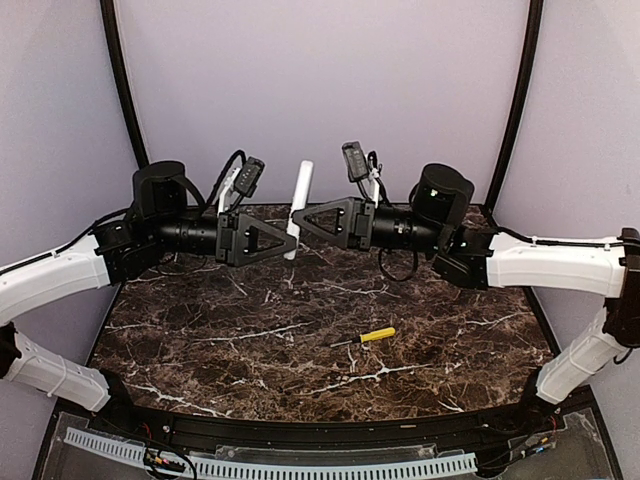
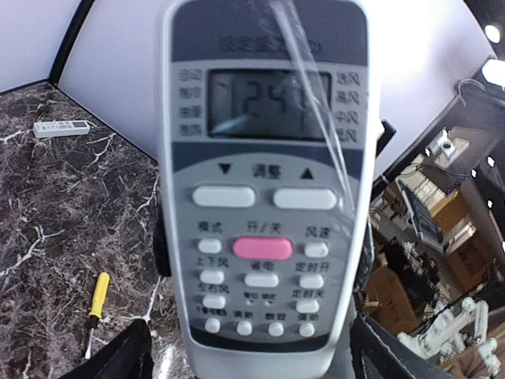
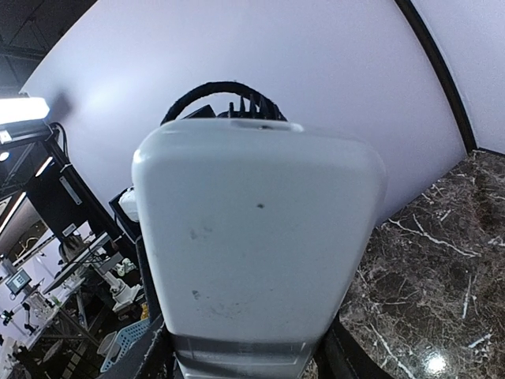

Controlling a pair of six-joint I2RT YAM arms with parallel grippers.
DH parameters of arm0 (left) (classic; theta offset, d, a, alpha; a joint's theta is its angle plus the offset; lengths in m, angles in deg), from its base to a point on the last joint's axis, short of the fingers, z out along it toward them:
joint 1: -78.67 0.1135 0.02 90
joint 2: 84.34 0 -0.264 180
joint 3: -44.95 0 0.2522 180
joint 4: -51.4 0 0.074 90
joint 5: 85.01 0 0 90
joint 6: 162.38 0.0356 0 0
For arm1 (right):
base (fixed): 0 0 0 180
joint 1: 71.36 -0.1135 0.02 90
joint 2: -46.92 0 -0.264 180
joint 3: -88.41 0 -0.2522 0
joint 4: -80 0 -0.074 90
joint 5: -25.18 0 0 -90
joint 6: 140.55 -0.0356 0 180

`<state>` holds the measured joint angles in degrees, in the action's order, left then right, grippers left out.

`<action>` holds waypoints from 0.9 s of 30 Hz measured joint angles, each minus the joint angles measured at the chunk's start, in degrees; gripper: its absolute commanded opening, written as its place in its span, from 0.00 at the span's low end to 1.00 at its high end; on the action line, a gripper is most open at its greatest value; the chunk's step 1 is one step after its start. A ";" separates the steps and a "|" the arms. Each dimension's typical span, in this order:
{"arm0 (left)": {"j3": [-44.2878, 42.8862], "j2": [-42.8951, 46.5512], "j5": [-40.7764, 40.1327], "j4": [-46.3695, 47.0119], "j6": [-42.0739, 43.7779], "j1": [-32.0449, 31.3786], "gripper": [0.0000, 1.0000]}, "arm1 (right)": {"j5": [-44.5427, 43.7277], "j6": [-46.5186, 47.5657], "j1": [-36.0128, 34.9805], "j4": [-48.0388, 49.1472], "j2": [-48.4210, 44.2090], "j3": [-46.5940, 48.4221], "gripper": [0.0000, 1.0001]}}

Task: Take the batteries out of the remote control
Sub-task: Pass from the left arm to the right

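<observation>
The white remote control [image 1: 301, 185] stands upright above the back of the table, held by my right gripper. My left gripper [image 1: 288, 241] is opening at its lower end; the left wrist view [image 2: 252, 359] faces the remote's button side [image 2: 264, 158], with the screen and a pink button. My right gripper [image 1: 299, 222] is shut on it from the other side; the right wrist view [image 3: 248, 362] faces the remote's plain white back [image 3: 252, 237], with the battery cover closed. No batteries are in view.
A yellow-handled screwdriver [image 1: 372, 336] lies on the dark marble table [image 1: 250, 340] right of centre; it also shows in the left wrist view [image 2: 98, 294]. A second small white remote [image 2: 61, 127] lies at the far table edge by the wall.
</observation>
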<state>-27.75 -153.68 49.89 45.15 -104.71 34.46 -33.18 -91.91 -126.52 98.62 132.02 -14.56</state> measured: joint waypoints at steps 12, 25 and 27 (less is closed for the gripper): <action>-0.94 1.95 -7.02 -10.62 4.17 1.44 0.99 | -12.11 6.69 0.02 -16.98 -6.47 0.68 0.27; -6.97 6.71 -20.39 -31.95 12.35 25.97 0.99 | -21.38 7.43 0.02 -39.80 -0.70 8.74 0.22; -6.97 6.54 -23.82 -34.12 13.92 28.11 0.99 | -21.97 6.67 0.00 -42.23 1.29 9.18 0.22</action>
<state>-34.72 -147.14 26.07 11.03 -90.79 62.57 -55.15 -85.25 -126.52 56.39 133.31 -5.38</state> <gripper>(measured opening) 0.989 0.538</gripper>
